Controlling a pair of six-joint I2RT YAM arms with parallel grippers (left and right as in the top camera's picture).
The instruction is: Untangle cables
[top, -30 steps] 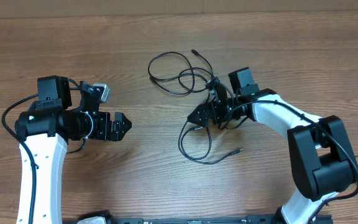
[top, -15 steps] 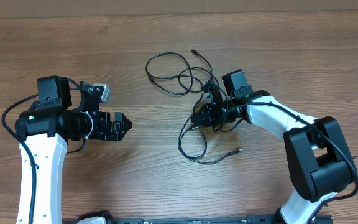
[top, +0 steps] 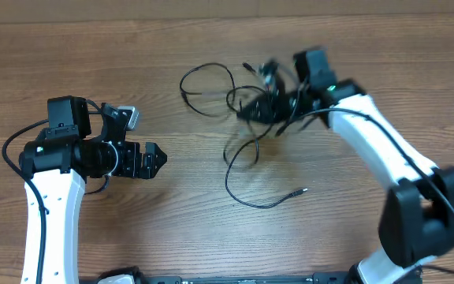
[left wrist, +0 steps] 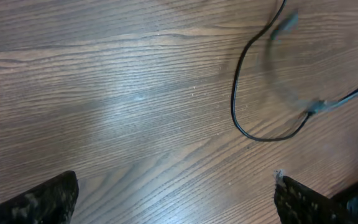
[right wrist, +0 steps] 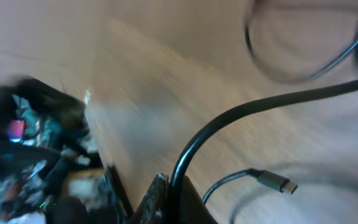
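Observation:
The cables (top: 211,88) lie as a loose black tangle at the table's middle back. One strand trails toward me and ends in a small plug (top: 300,191). My right gripper (top: 248,110), blurred by motion, is raised above the tangle. In the right wrist view it (right wrist: 171,185) is shut on a black cable (right wrist: 229,118), with a silvery plug tip (right wrist: 279,183) beside it. My left gripper (top: 156,158) stays open to the left, apart from the cables. Between its fingers (left wrist: 42,199) lies bare wood, with a cable loop (left wrist: 234,106) farther ahead.
The wooden table (top: 172,229) carries only the cables and the two arms. The right arm's white link (top: 377,142) slants across the right side. A thicker black wire (top: 10,146) loops off the left arm near the left edge.
My right gripper has shut on a cable and swung up and toward the far side, lifting part of the tangle with it. The left arm has not moved.

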